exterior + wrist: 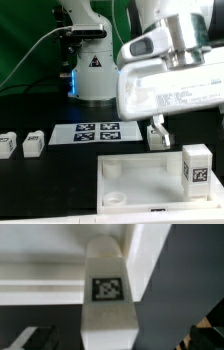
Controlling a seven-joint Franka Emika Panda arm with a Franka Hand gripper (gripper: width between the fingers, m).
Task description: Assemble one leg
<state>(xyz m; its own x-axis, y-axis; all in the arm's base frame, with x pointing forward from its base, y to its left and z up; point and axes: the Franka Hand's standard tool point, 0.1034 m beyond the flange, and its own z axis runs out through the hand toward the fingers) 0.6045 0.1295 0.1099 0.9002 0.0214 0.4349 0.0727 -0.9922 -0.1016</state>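
In the wrist view a leg (106, 308), a long white block with a black-and-white tag on the face towards the camera, runs away from my gripper (120, 341). The dark fingers (36, 338) stand wide on either side of the leg with a gap on each side, so the gripper is open around it. In the exterior view the gripper (155, 127) is low over this leg (158, 138), at the white plate's right end. I cannot tell whether the leg touches the plate.
Two more legs (8, 144) (34, 142) lie at the exterior view's left. The leg (197, 166) between my fingers stands upright at the plate's right end. The marker board (98, 131) lies in front of the robot base (95, 75).
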